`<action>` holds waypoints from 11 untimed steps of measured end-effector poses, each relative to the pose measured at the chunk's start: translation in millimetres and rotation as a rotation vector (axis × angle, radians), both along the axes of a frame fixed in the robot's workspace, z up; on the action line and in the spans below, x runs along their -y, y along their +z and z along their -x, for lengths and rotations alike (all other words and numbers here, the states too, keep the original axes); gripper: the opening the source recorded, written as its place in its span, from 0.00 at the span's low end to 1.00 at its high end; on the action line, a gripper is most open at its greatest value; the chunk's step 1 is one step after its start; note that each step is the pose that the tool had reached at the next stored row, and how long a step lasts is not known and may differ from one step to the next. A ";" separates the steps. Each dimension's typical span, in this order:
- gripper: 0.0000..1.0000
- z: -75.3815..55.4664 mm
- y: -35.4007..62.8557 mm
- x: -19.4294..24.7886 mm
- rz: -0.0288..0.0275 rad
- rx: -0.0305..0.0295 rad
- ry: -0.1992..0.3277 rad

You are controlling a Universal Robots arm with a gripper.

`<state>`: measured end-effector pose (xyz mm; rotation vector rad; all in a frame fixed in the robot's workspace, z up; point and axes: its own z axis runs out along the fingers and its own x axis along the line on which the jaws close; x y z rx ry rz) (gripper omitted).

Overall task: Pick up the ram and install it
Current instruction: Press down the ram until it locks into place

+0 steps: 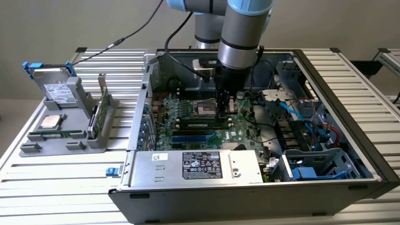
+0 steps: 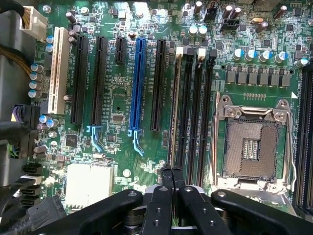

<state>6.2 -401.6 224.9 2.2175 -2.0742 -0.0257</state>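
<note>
The ram (image 1: 198,125) stands on edge in a black memory slot on the motherboard (image 1: 187,110) inside the open computer case. The wrist view shows it edge-on as a thin strip (image 2: 175,107) in the slot beside the other long black slots (image 2: 195,107). My gripper (image 1: 226,111) hangs straight down over one end of the stick, near the processor socket (image 2: 249,142). Its fingers (image 2: 161,196) are shut together, the tips (image 2: 172,172) right above the stick's end. Whether they touch the stick I cannot tell.
The case walls (image 1: 350,117) surround the board, with a power supply (image 1: 200,166) in front and blue cables (image 1: 300,117) on the exterior view's right. A grey holder (image 1: 62,122) outside the case carries a drive, a chip and an upright green expansion card (image 1: 101,110).
</note>
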 end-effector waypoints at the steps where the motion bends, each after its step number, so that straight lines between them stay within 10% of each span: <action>1: 0.10 0.0 -0.1 -0.1 -0.0004 0.0001 0.000; 11: 0.10 7.6 13.9 -0.1 -0.0008 0.0021 0.000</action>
